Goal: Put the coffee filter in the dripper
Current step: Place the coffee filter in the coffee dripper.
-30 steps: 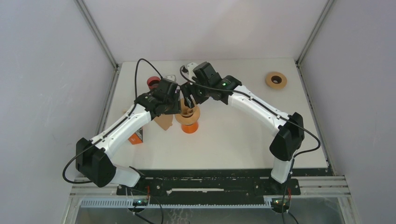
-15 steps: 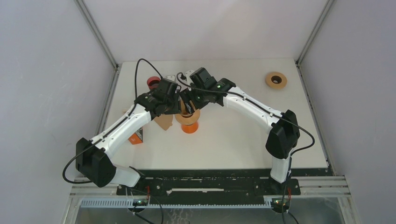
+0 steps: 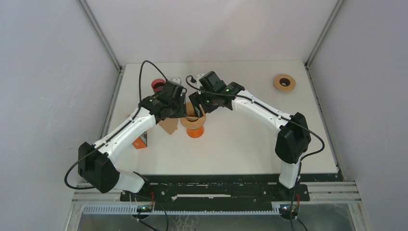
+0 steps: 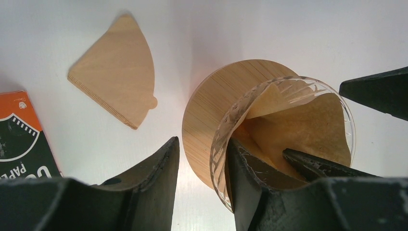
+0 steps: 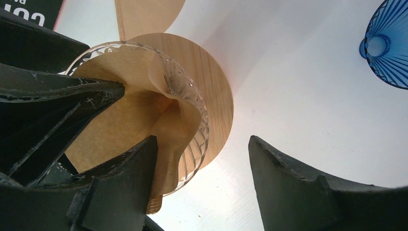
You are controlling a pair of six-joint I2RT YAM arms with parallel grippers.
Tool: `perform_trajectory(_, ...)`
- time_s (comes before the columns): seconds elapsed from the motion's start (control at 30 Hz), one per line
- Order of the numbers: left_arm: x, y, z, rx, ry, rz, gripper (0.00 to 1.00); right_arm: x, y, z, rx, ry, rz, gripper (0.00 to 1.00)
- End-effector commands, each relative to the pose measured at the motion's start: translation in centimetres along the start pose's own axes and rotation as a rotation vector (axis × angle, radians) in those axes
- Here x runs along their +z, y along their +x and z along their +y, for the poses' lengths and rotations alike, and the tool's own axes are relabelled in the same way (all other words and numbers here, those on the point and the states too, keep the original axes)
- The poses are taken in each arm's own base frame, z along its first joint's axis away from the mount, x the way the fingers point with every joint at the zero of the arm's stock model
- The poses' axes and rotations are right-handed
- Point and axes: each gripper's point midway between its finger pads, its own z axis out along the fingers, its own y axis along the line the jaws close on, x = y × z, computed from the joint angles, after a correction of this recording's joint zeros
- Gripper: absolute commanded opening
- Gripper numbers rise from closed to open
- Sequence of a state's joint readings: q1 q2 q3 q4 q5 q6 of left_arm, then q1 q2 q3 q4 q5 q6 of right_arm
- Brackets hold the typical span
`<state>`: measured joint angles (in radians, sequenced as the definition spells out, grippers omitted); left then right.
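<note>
The coffee filter point(image 4: 298, 125) sits opened out inside the glass dripper point(image 4: 220, 139). The dripper stands left of the middle of the table point(image 3: 250, 139), on its round wooden collar point(image 4: 207, 106) and orange base point(image 3: 196, 131). The paper is not seated evenly. On the side toward your right arm its edge curls inward in a fold, and in the right wrist view one seamed end pokes out past the glass rim.

Your left gripper point(image 4: 203, 143) straddles that rim with its jaws at a middling gap. One finger is down inside the cone against the paper, and the other is outside, just beside the wooden collar. You can see light between the outer finger and the glass, so it clamps nothing.

Your right gripper point(image 5: 203, 140) stands wide. One finger reaches into the cone and lies on the paper, near the left gripper's inner finger. The other hangs outside over bare table, apart from the dripper.

A spare filter point(image 4: 115, 72) lies folded flat on the table just beside the dripper, with an orange-and-black box point(image 4: 19, 139) beyond it. A blue ribbed dripper point(image 5: 389, 43) stands off to the right gripper's far side. A tan ring point(image 3: 284, 82) lies well apart, near the far right corner.
</note>
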<state>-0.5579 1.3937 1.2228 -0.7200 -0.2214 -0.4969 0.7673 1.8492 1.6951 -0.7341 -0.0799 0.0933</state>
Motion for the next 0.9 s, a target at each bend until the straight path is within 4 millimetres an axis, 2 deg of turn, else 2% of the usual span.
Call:
perform_trajectory(0.0,-0.6,-0.7,0.5,0.003,-0.012,-0.029,0.46,-1.0,-0.1,-0.6,-0.014,0.027,-0.011,0.77)
perform_trajectory(0.37,-1.1,-0.9,0.5,-0.005,-0.005,-0.043,0.48,-0.8,-0.3,-0.2,-0.012,0.019,-0.004,0.77)
perform_trajectory(0.63,-1.9,-2.3,-0.6,-0.029,0.046,-0.088,0.53,-0.8,-0.7,0.2,-0.017,0.01,-0.013,0.77)
perform_trajectory(0.87,-1.5,-3.2,-1.3,-0.032,0.062,-0.102,0.58,-1.0,-1.1,0.4,-0.018,0.004,-0.022,0.77)
